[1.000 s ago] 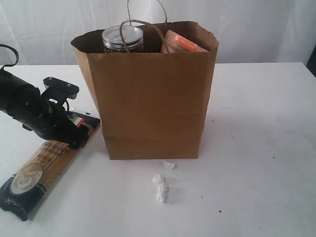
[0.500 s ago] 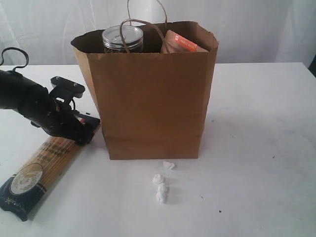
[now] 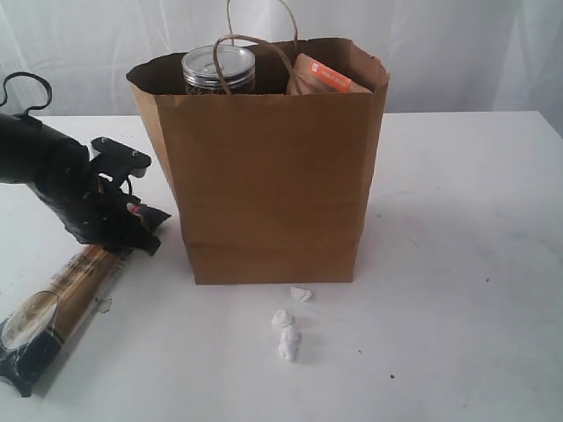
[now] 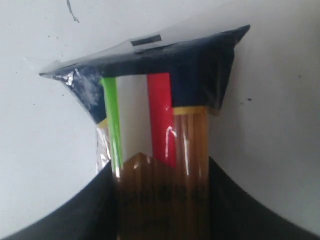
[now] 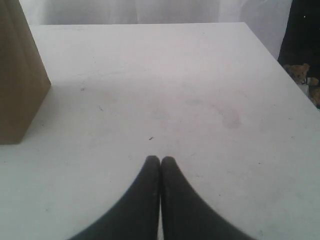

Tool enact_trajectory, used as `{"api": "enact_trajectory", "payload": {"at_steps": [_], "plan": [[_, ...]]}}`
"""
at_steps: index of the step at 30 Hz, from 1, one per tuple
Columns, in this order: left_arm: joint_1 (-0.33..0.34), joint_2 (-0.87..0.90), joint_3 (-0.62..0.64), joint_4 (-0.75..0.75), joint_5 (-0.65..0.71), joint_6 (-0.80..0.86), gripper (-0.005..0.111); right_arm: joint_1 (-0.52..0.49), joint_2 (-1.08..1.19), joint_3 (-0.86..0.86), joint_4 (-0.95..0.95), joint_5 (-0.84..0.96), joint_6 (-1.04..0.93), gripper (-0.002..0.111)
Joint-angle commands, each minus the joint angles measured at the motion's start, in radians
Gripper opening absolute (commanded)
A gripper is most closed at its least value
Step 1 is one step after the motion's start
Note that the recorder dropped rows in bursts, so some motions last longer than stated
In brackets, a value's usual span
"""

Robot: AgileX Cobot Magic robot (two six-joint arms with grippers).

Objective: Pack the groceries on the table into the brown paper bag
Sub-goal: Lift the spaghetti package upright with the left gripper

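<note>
1. Left gripper (image 4: 161, 180): the jaws are clamped on the long spaghetti packet (image 4: 165, 125), one dark finger on each side. The packet's navy end with green and red stripes sticks out past the fingers. The print between the fingers is too blurred for you to read.
2. In the exterior view the same packet (image 3: 62, 294) lies on the white tabletop (image 3: 457, 264) to the left of the bag, running from the gripper (image 3: 132, 230) toward the near left corner. The arm hides the gripped end, so you cannot tell whether that end is off the surface. The arm itself is cut off at the left edge.
3. The tall brown kraft paper bag (image 3: 273, 176) stands upright mid-table, with its loop handles (image 3: 255, 40) above the rim. The wall hides the contents, and only two tops show above it:
   - a clear jar with a round lid (image 3: 218, 69)
   - a brown pouch with an orange label (image 3: 324, 79)
4. Small white crumpled bits (image 3: 288, 330) lie just in front of the bag. You cannot tell what they are.
5. Right gripper (image 5: 160, 162): the fingertips are pressed together with nothing between them, over bare tabletop. One corner of the bag (image 5: 17, 75) shows at the frame edge, well apart from the gripper. The exterior view does not show this gripper.
</note>
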Motion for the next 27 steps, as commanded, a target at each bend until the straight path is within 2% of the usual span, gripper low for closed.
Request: {"api": "enact_trajectory", "payload": {"at_steps": [1, 12, 27], "plan": [[0.006, -0.023, 0.018, -0.011, 0.147, 0.007, 0.001, 0.001, -0.004, -0.002, 0.004, -0.007, -0.007, 0.000], [0.006, -0.229, 0.020, -0.019, 0.186, 0.007, 0.001, 0.001, -0.004, -0.002, 0.004, -0.007, -0.007, 0.000], [0.006, -0.377, 0.020, -0.019, 0.236, 0.007, 0.001, 0.001, -0.004, -0.002, 0.004, -0.007, -0.007, 0.000]]}}
